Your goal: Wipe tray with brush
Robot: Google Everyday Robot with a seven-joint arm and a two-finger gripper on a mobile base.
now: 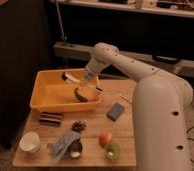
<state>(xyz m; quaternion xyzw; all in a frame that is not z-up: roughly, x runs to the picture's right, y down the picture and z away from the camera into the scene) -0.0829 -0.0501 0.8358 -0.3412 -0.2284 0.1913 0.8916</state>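
In tray (44, 101) on bench (95, 118), claw (85, 86) clamped on brush (81, 95) — head down nr right wall, handle tip up-left.

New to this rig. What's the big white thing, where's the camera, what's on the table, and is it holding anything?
The big white shape is the robot's single arm, which sits on a mobile base. It reaches from the right foreground across to the tray. There is only one camera view, looking down at the table from beside the arm; where it is mounted can't be told.

At the arm's end, the gripper is above the right part of the tray, a deep yellow-orange tub. It is shut on the brush, whose dark-and-white head points down inside the tub.

On the wooden table in front of the tray lie a blue pad, a dark block, a white cup, an orange fruit, a green item and a greyish cloth.
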